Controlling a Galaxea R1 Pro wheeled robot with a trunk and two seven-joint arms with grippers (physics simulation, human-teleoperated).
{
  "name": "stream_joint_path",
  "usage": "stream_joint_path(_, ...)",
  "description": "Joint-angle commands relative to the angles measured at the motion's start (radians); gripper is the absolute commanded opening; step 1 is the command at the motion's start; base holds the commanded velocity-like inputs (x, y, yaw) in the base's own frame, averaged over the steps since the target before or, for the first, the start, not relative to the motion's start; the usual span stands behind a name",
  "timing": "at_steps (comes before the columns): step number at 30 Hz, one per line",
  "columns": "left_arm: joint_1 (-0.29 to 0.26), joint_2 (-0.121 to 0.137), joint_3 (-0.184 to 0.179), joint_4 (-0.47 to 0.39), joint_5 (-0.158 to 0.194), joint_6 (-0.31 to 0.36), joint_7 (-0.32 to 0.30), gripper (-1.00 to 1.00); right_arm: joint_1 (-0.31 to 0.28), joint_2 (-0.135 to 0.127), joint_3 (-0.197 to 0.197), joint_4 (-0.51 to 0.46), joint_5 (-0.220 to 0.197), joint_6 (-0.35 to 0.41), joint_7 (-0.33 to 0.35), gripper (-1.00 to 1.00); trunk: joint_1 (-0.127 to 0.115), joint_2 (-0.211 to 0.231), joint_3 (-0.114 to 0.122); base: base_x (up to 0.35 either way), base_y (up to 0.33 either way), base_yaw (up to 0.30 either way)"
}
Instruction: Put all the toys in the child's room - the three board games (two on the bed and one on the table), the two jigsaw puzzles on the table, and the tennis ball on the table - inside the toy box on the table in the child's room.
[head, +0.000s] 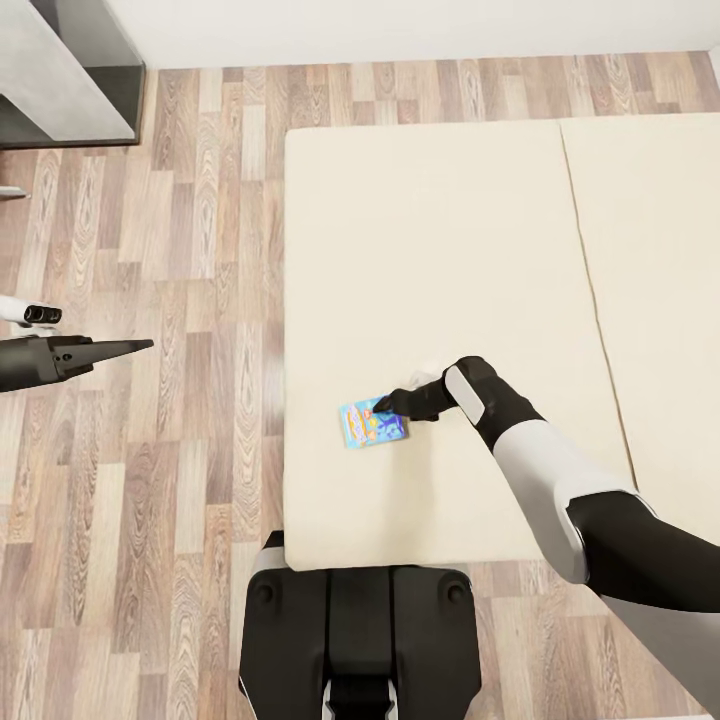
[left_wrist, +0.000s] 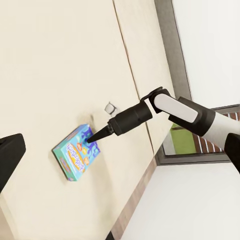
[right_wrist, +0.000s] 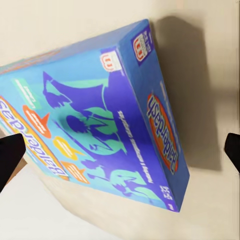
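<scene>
We have our right gripper (head: 383, 405) at the board game (head: 372, 423) flat on the bed (head: 430, 250), fingers spread to straddle it, while our left gripper (head: 135, 346) hangs over the floor, its fingers wide open.

The board game (head: 372, 422) is bright blue with purple figures, teal patches and orange labels. The bed (head: 440, 250) is plain cream. The floor (head: 170, 250) has brown wood grain.
</scene>
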Motion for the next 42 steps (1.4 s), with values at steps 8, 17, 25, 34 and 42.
stream_joint_path(8,0.0,0.0,0.0,0.0,-0.001,0.011,-0.004,1.0,0.0,0.0,0.004,-0.001,0.005,0.002,0.006,1.0,0.001,-0.002,0.0,0.0,0.0,0.0)
stream_joint_path(17,0.0,0.0,-0.001,0.0,-0.001,0.011,-0.004,1.0,0.0,0.0,0.003,-0.001,0.005,0.001,0.006,1.0,0.001,-0.002,0.006,0.0,0.0,0.0)
stream_joint_path(25,0.0,0.0,-0.001,0.0,-0.001,0.011,-0.004,1.0,0.001,-0.001,0.003,-0.002,0.005,-0.002,0.006,1.0,0.001,-0.002,0.007,0.0,0.0,0.0)
stream_joint_path(34,0.0,0.0,0.003,0.0,-0.001,0.011,-0.004,1.0,0.003,-0.002,0.002,-0.004,0.005,-0.045,0.006,1.0,0.001,-0.002,0.007,0.0,0.0,0.0)
stream_joint_path(42,0.0,0.0,0.003,0.0,-0.001,0.011,-0.004,1.0,0.003,-0.002,0.002,-0.002,0.005,-0.053,0.006,1.0,0.001,-0.002,0.007,0.0,0.0,0.0)
